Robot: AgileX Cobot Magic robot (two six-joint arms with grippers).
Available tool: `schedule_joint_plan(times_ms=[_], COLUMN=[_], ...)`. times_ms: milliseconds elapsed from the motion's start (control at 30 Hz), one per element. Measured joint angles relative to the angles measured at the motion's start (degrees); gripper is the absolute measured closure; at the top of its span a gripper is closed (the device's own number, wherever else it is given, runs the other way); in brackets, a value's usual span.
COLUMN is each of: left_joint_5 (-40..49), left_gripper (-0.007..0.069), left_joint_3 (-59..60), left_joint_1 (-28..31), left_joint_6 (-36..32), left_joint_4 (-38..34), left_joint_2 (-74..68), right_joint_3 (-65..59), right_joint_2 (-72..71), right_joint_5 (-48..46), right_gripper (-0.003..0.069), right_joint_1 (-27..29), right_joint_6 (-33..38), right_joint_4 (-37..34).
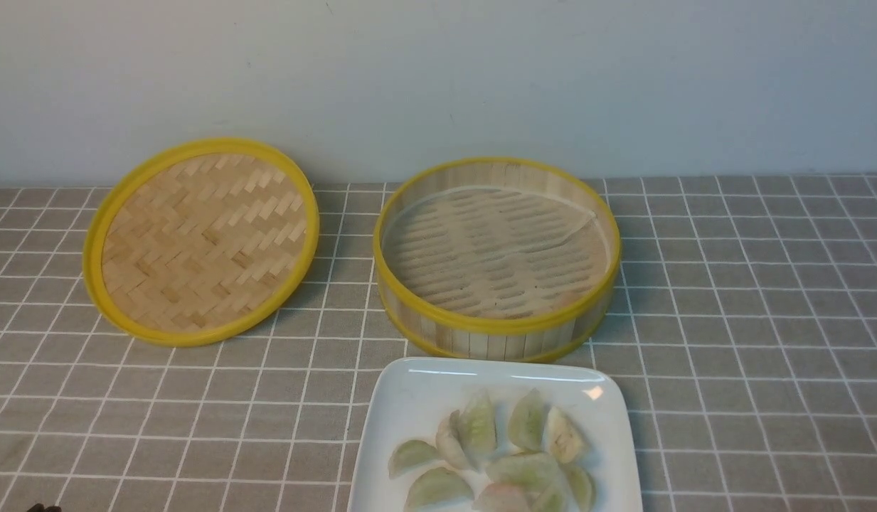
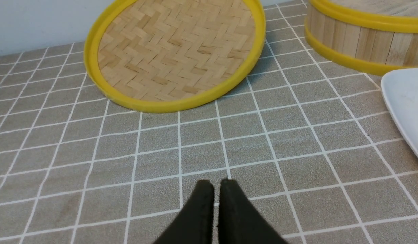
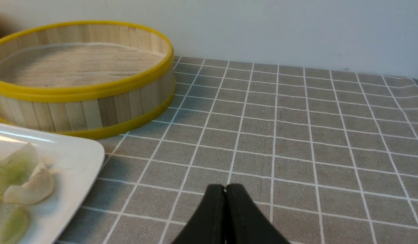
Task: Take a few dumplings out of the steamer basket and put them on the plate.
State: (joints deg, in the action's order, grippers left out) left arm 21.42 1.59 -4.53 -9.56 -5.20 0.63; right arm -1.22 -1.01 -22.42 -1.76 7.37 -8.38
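Nearest, the left fingers (image 2: 216, 184) stand all but closed in the left wrist view, a thin strip of tabletop (image 1: 730, 355) visible between the tips, with nothing held. The right fingers (image 3: 225, 189) are shut tip to tip, likewise with nothing held. Both pairs are seen against the grey tabletop, which carries a grid of white lines. At the near edge of the front view, toward the left, a small dark part (image 1: 43, 508) shows; too little of it is visible to identify. The plate (image 1: 388, 398), white, glossy and square with rounded corners, lies at the near middle, its near side cut off by the frame. The dumplings (image 1: 438, 487) are on it, mostly pale green, some whitish or pinkish. Several touch or overlap in a loose cluster; a whitish dumpling (image 1: 565, 435) lies toward the right of the group. Just beyond the plate, the steamer basket (image 1: 495, 334) stands upright on the tabletop, open at the top, with yellow rims and slatted walls. Its floor shows a ribbed, creased liner (image 1: 495, 249) and no dumplings. To the left of the basket, well apart from it, is the round woven lid (image 1: 203, 242) with its yellow rim. Farthest back, a pale wall (image 1: 438, 85) rises behind the tabletop.
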Motion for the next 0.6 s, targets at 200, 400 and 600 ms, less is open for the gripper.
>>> schedule_joint_plan(times_ms=[200,400,600], left_joint_5=[0.0,0.0,0.0], left_gripper=[0.0615,0.0615,0.0615], left_joint_3=[0.0,0.0,0.0], left_joint_1=[0.0,0.0,0.0], left_joint_6=[0.0,0.0,0.0], left_joint_4=[0.0,0.0,0.0], left_joint_2=[0.0,0.0,0.0], right_joint_3=[0.0,0.0,0.0], right_joint_2=[0.0,0.0,0.0], right_joint_5=[0.0,0.0,0.0], right_gripper=[0.0673,0.0673,0.0673], right_joint_1=[1.8,1.8,1.8], right_joint_6=[-1.0,-1.0,-1.0], right_joint_4=[0.4,0.4,0.4])
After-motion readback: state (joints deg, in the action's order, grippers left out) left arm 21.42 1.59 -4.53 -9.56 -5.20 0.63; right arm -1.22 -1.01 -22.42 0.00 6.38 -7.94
